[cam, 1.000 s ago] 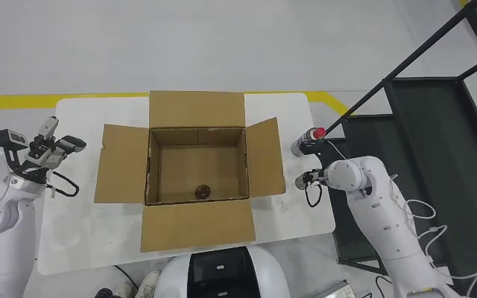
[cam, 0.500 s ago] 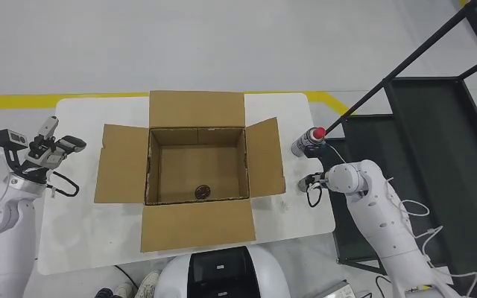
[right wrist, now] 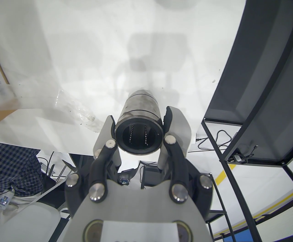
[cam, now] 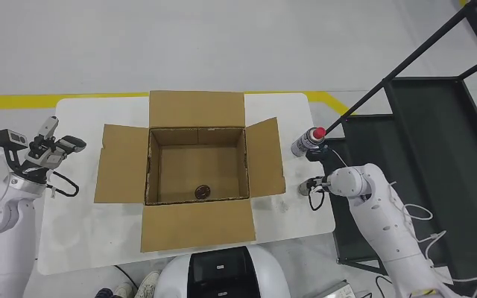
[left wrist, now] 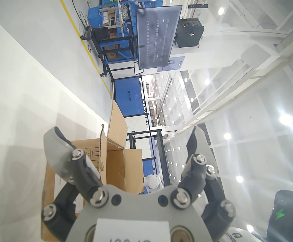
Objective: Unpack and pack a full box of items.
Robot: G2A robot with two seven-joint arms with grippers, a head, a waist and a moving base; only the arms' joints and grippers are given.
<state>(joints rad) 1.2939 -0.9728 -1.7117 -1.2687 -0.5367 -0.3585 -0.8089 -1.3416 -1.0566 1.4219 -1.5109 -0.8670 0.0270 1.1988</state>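
The right hand point(right wrist: 140, 117) clasped the bearing point(right wrist: 140, 106) at mid-right of the top view, just below the can point(cam: 306, 140), and would best set it on bare tabletop point(cam: 298, 223), clear of the can, before opening.

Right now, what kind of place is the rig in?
Probably a factory or warehouse-style test hall: a yellow floor line runs past the table, blue storage racks hold cardboard boxes, and a high white roof carries rows of ceiling lights.

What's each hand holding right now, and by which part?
Right hand clamps the metal cylinder by its curved sides, at the end nearest the wrist. Left hand is open, empty.
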